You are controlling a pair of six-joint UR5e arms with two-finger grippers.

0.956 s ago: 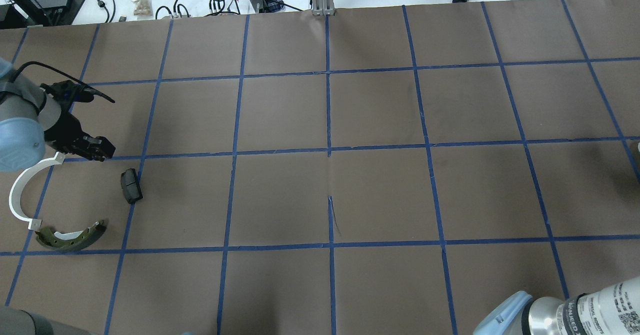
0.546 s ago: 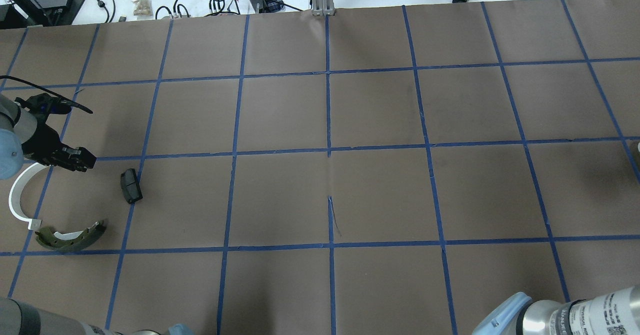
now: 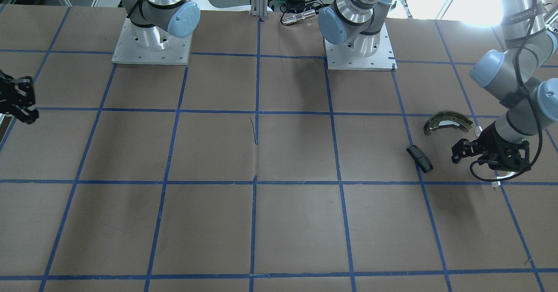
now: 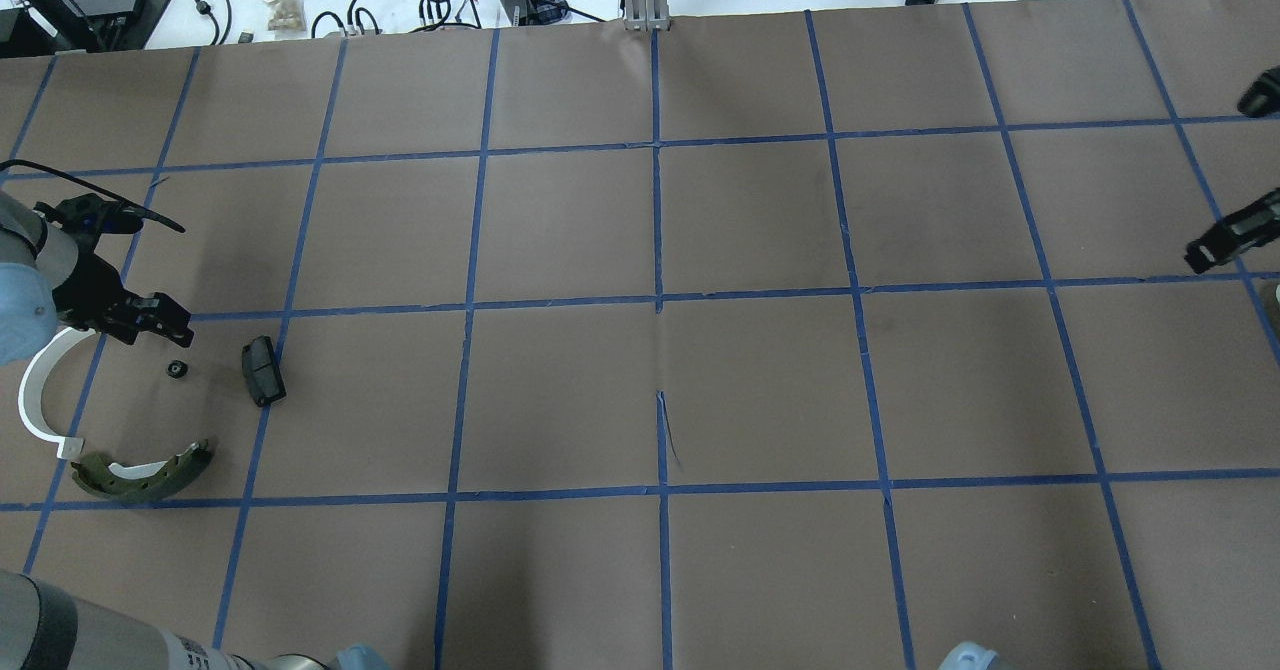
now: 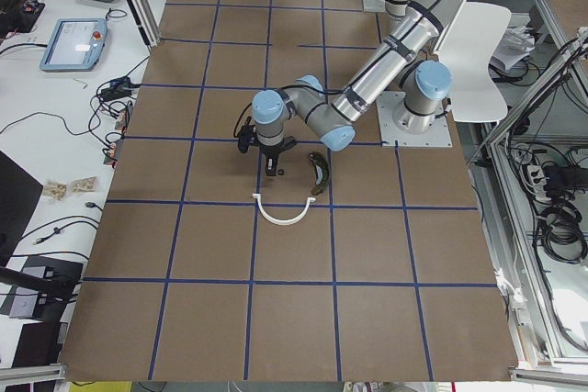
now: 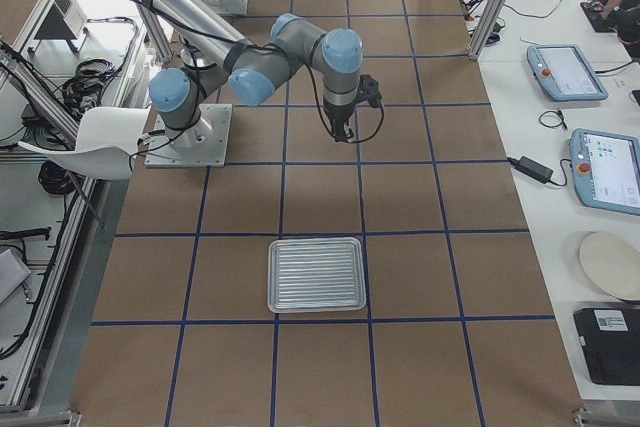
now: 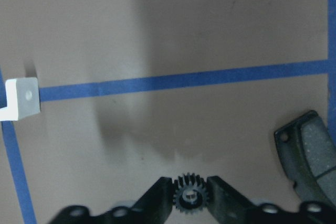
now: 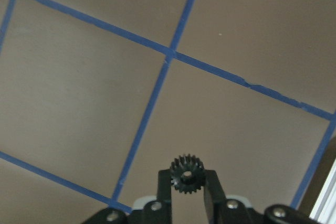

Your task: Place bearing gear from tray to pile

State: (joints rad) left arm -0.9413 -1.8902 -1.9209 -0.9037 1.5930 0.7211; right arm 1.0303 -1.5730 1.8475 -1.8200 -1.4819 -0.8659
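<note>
Overhead exterior: drop-off at the pile (image 4: 140,475).
Left fingers (image 7: 157,196), slightly parted and empty, hang over the bearing gear (image 4: 178,368) lying on the desk (image 4: 560,230) between white half-ring (image 4: 35,390) and brake pad (image 4: 262,371); a low exit could knock it. Right fingers (image 8: 164,187) pinch a second gear (image 8: 185,174) by its teeth; it might slip.

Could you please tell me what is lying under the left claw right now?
A small black gear lies on the brown paper under the open left claw, between its spread fingers. From overhead, the arm covers the upper end of the white half-ring beside it.
</note>
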